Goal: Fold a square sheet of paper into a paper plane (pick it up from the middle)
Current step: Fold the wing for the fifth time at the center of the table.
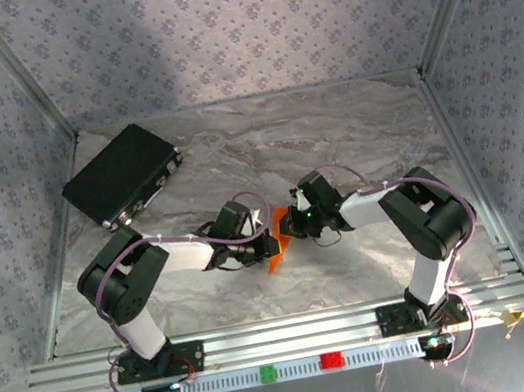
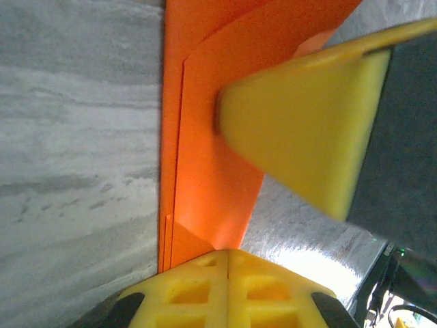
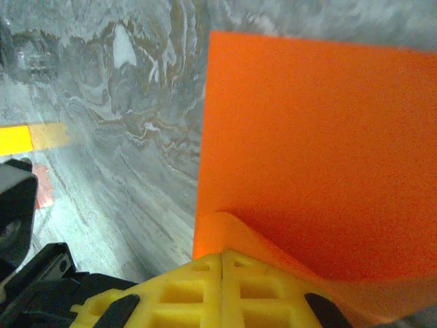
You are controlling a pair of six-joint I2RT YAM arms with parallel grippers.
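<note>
At the centre of the table (image 1: 354,139), the square sheet of paper (image 1: 274,241) was held between both arms, appearing nearly edge-on from above. The left gripper (image 2: 227,254) was clamped on one edge, where folded layers overlapped. The right gripper (image 3: 222,257) was clamped on another edge, which buckled at the pads. The sheet was judged light, thin and limp: it would crease readily and could tear under opposed pull. Grips belonged near edges, beside fold lines. Open tabletop lay beyond; the black case (image 1: 121,175) sat well apart, far left.
</note>
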